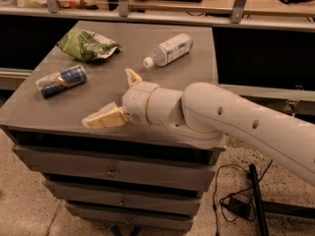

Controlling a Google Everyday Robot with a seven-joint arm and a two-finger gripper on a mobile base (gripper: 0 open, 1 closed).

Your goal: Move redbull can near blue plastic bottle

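The redbull can (61, 80) lies on its side near the left edge of the grey cabinet top (103, 95). The blue plastic bottle (168, 49), clear with a white cap, lies on its side at the back middle, cap toward the front left. My gripper (114, 96) is open and empty over the front middle of the top. One cream finger (104, 118) points left toward the front edge, the other finger (133, 76) points back. The gripper is right of the can and in front of the bottle, touching neither.
A crumpled green foil snack bag (87, 44) lies at the back left, just behind the can. The cabinet has drawers (113, 171) below its front edge. A shelf with metal posts (238, 3) runs behind. Cables (236, 200) lie on the floor at the right.
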